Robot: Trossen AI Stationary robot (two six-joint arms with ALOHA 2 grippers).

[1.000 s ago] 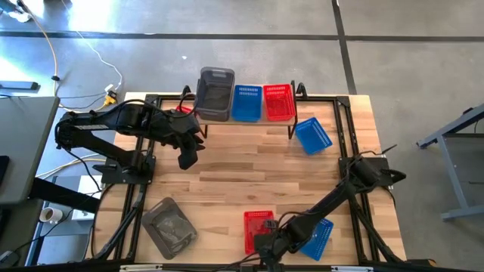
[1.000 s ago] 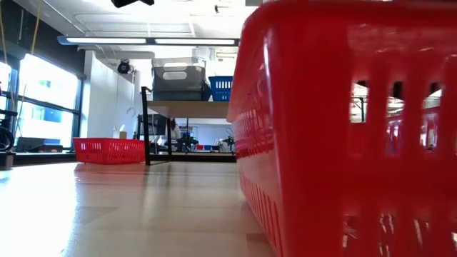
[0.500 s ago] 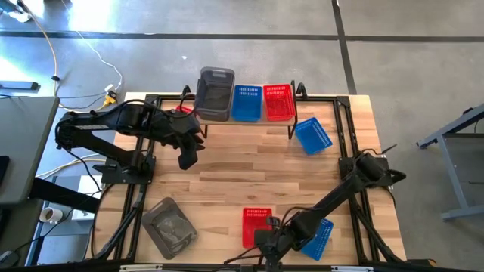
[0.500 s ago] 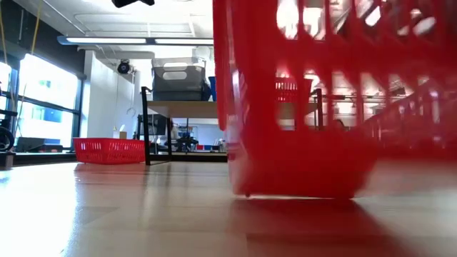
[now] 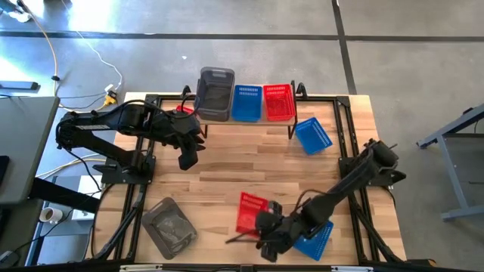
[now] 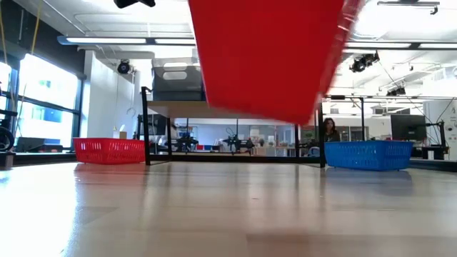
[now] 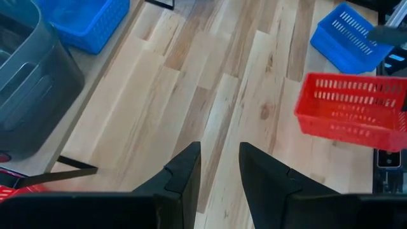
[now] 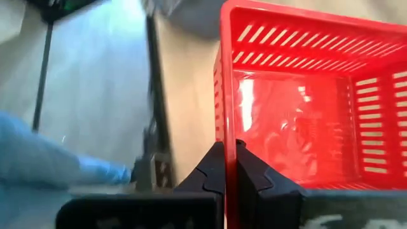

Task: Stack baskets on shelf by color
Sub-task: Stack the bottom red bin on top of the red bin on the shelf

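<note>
One red mesh basket, slotted walls, tilted, off table, rim pinched in right hand; left hand open.

A red basket hung tilted above the lower-middle table beside a blue one — grey, blue and red baskets lined the shelf at upper centre — another grey lay lower left.

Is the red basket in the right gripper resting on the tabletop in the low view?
No: the red basket hangs clear above the tabletop, with the room visible under it, pinched by the right gripper.
</note>
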